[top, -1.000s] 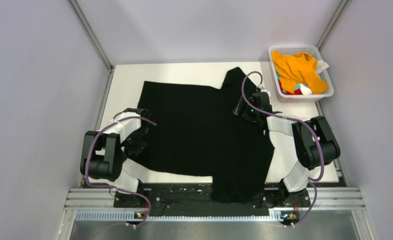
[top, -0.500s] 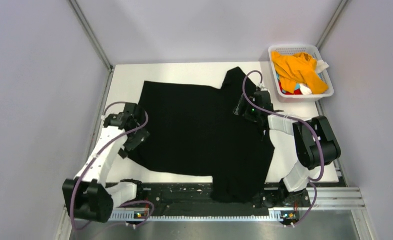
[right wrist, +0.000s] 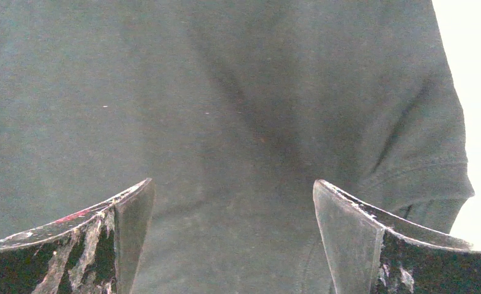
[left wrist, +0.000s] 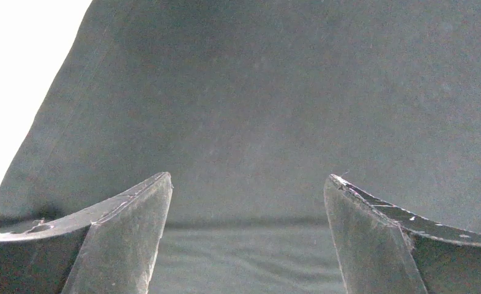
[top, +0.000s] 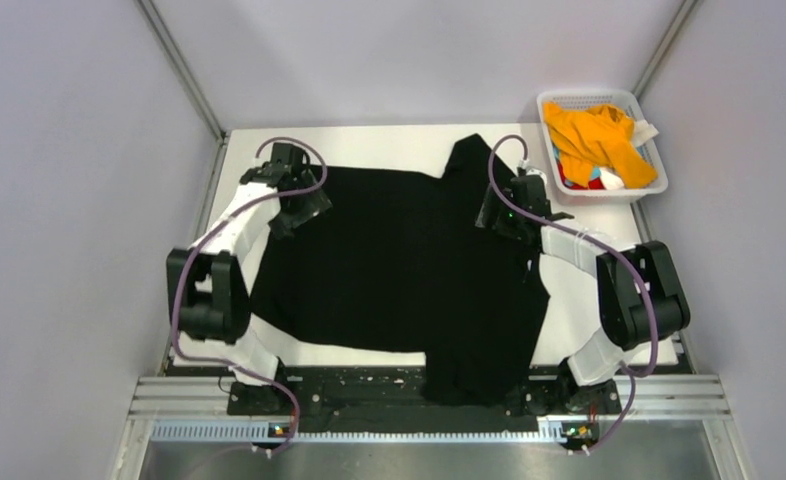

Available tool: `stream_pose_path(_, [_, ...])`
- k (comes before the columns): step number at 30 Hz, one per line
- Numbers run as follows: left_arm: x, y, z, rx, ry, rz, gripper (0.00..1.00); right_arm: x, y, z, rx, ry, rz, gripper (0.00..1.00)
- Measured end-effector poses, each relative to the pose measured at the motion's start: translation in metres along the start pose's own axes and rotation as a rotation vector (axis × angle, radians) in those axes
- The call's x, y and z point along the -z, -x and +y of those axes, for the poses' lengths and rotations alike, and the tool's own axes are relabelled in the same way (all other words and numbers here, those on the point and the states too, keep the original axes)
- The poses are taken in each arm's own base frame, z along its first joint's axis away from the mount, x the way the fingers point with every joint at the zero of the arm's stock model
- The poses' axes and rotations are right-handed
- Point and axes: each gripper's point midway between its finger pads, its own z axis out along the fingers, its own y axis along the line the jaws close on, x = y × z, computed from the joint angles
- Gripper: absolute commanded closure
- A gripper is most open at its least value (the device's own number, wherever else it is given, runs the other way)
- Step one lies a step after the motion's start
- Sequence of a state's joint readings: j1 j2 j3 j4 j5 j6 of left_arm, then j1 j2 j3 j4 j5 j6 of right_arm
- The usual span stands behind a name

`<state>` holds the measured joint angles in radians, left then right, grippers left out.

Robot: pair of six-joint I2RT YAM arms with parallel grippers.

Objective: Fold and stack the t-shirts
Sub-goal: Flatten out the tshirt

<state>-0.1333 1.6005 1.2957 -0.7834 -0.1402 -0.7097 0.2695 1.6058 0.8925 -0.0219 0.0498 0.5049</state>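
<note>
The black t-shirt (top: 409,270) lies spread across the white tabletop (top: 369,142), turned sideways. Its hem is toward the left, one sleeve (top: 466,155) points to the far side, and the other sleeve droops over the near edge. The orange t-shirt (top: 594,138) sits bundled in the basket (top: 584,97) at the far right corner, with scraps of red, blue and white cloth beside it.

The left tool (left wrist: 247,184) hangs over the far left corner of the black shirt, near its edge. Its jaws are spread wide with nothing between them, only flat cloth below. The right tool (right wrist: 233,184) is just as released and sits over the cloth where the far sleeve joins the body; the sleeve's hem shows at the right of its wrist view.

The step in hand looks like setting up the first fold, with both tools stationed along the shirt's far side. The next move probably calls for lowering both onto the fabric and pinching it close to the edge. They would then carry that side toward the near edge together (any mismatch would skew the crease). How close the fingertips are to the cloth cannot be judged from these views.
</note>
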Motion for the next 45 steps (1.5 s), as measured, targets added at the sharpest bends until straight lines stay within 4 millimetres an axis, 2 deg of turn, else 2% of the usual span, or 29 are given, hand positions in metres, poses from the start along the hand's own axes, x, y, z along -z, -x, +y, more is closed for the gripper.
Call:
stream_pose_path(4, [-0.042,0.013,-0.016,-0.040,0.020,0.026,0.01,-0.009,0.001,-0.011,0.019,-0.068,0.010,0.01])
stream_pose_path(12, [-0.130,0.034,-0.034,-0.055,0.069,0.070,0.01,-0.057,0.019,-0.016,0.059,-0.157,0.020,0.02])
stream_pose_path(16, [-0.147,0.063,-0.045,-0.038,0.080,0.036,0.02,-0.078,0.037,-0.014,0.076,-0.189,0.003,0.02])
stream_pose_path(23, [-0.160,0.091,-0.049,-0.002,0.087,0.020,0.01,-0.114,0.070,-0.003,0.087,-0.205,-0.038,0.02])
stream_pose_path(36, [-0.169,0.126,-0.063,0.071,-0.051,0.016,0.01,-0.167,0.125,0.017,0.109,-0.153,-0.090,0.02])
stream_pose_path(41, [-0.166,0.133,-0.055,0.077,-0.052,0.009,0.01,-0.158,0.132,0.020,0.146,-0.151,-0.073,0.02])
stream_pose_path(43, [-0.156,0.127,-0.045,0.074,-0.031,0.020,0.01,-0.144,0.134,0.020,0.157,-0.153,-0.066,0.01])
stream_pose_path(45, [-0.136,0.116,-0.032,0.071,-0.004,0.027,0.01,-0.116,0.130,0.018,0.165,-0.158,-0.057,0.01])
